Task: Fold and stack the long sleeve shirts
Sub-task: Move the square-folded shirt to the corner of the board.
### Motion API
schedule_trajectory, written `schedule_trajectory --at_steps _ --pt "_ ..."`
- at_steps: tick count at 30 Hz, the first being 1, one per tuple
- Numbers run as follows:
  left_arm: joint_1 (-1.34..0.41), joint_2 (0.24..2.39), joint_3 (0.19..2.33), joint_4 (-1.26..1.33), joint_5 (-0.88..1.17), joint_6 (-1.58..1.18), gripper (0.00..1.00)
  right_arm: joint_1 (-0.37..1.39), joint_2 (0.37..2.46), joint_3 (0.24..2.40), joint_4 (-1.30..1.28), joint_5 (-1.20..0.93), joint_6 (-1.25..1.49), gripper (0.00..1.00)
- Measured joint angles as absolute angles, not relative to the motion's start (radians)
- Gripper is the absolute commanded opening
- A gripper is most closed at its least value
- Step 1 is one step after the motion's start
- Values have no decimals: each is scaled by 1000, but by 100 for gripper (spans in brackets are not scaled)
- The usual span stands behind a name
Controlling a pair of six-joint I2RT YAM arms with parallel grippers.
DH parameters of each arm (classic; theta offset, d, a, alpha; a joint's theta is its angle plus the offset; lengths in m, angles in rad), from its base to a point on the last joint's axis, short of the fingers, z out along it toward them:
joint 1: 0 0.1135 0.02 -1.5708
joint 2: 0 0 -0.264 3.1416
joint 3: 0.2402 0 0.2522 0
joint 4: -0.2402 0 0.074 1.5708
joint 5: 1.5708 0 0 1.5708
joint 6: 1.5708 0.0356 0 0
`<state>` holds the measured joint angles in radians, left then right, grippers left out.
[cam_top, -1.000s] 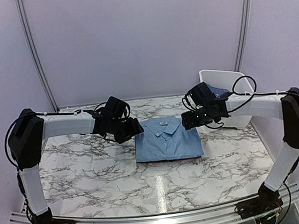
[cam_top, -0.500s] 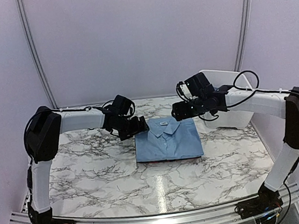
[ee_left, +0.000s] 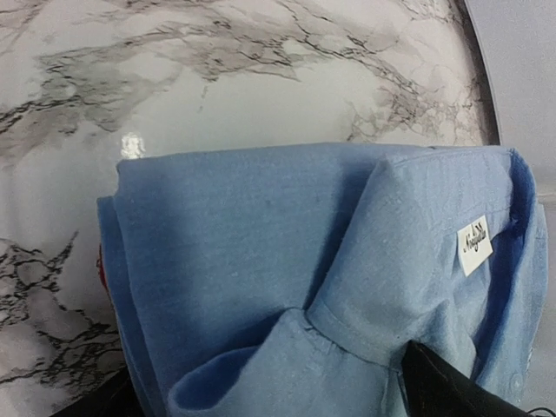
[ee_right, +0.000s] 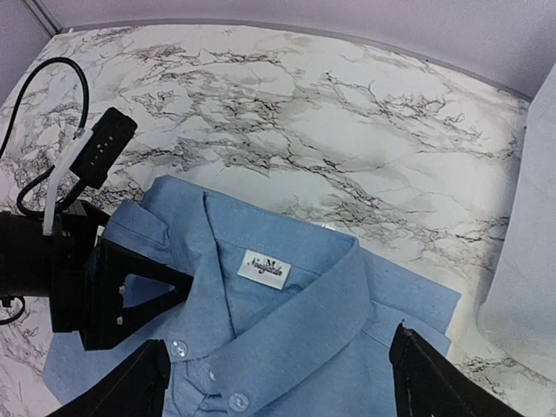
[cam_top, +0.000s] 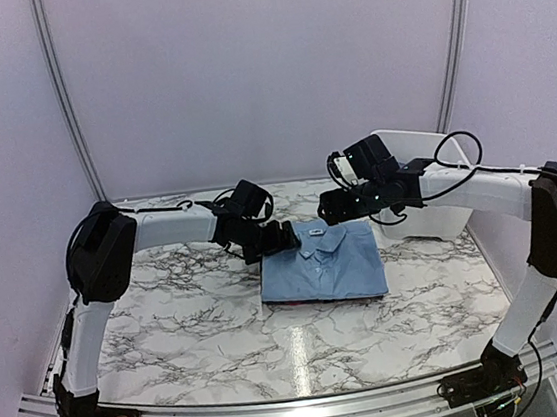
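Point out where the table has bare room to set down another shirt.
Widest: the marble table strip between the light blue shirt and the arm bases; also left of the shirt. Crowded: the shirt's collar end, where left tool and right tool hang, and the narrow gap to the white bin.

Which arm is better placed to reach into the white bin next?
Right, probably. The right gripper hovers open over the light blue shirt's collar, beside the bin. The left gripper is open at the shirt's opposite side, farther away.
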<state>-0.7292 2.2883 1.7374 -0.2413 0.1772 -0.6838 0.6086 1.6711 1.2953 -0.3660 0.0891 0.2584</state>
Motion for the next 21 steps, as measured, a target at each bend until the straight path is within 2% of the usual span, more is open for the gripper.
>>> schedule_trajectory --at_steps 15,21 --pt "-896 2368 1858 -233 199 -817 96 596 1597 1295 -368 95 236 83" --pt "-984 2480 2030 -222 201 -894 96 584 1480 1291 -368 95 236 83"
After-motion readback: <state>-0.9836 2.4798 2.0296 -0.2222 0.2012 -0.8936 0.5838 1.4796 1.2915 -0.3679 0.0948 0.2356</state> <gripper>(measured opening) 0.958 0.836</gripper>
